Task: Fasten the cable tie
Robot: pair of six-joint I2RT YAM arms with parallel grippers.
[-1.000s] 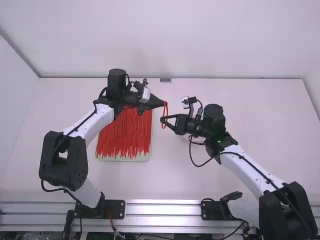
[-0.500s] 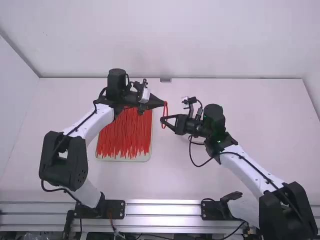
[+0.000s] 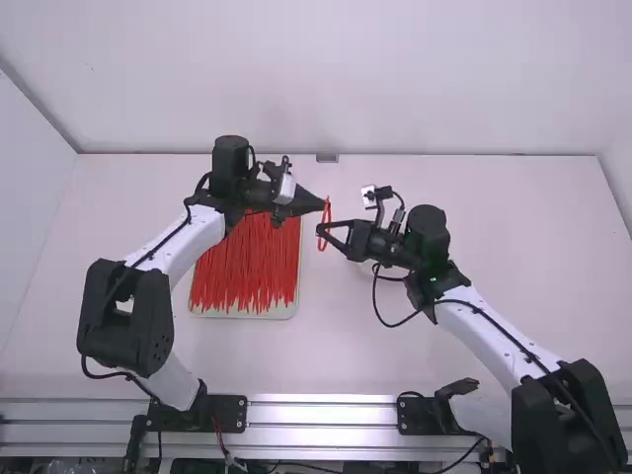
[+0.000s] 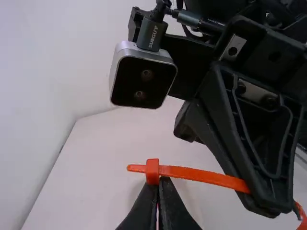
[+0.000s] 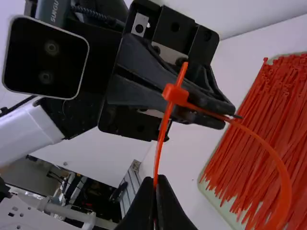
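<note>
Orange-red plastic forms the cable tie (image 3: 325, 211), a thin flat strip with a small square head (image 4: 152, 170). It is held in the air between the two grippers, above the white table (image 3: 494, 207). In the right wrist view one part of the strip runs straight to the head, and another part bends away in a wide smooth arc. The left gripper (image 4: 157, 211) is clenched on the tie just under the head. The right gripper (image 5: 154, 201) is pinched closed on the straight part. Just beside them, a pale tray (image 3: 247, 314) with rounded corners holds a dense pile of red ties (image 3: 247, 262).
</note>
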